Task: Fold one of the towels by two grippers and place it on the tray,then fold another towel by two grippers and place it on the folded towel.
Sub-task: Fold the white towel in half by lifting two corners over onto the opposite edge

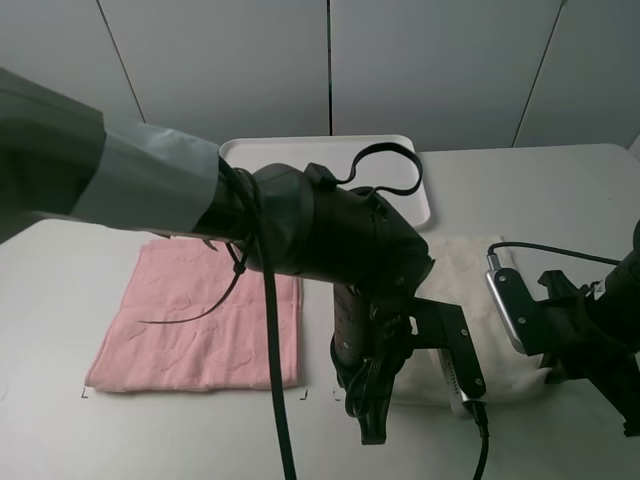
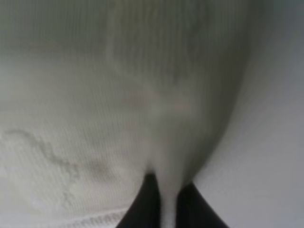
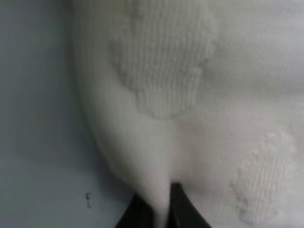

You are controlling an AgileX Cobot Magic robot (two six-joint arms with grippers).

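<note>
A white towel (image 1: 462, 262) lies on the table at the right, partly hidden by the arms. My left gripper (image 1: 372, 395) is at its near left corner, my right gripper (image 1: 548, 372) at its near right corner. In the left wrist view the gripper (image 2: 167, 209) is shut on a pinched fold of the white towel (image 2: 95, 118). In the right wrist view the gripper (image 3: 161, 211) is shut on a pinched edge of the white towel (image 3: 199, 95). A pink towel (image 1: 195, 320) lies flat at the left. The white tray (image 1: 300, 152) stands empty at the back.
The left arm's dark body and cables (image 1: 330, 230) cross the middle of the table and hide part of the tray and both towels. The table's top runs on below the grippers. Small corner marks (image 1: 85, 394) sit near the pink towel.
</note>
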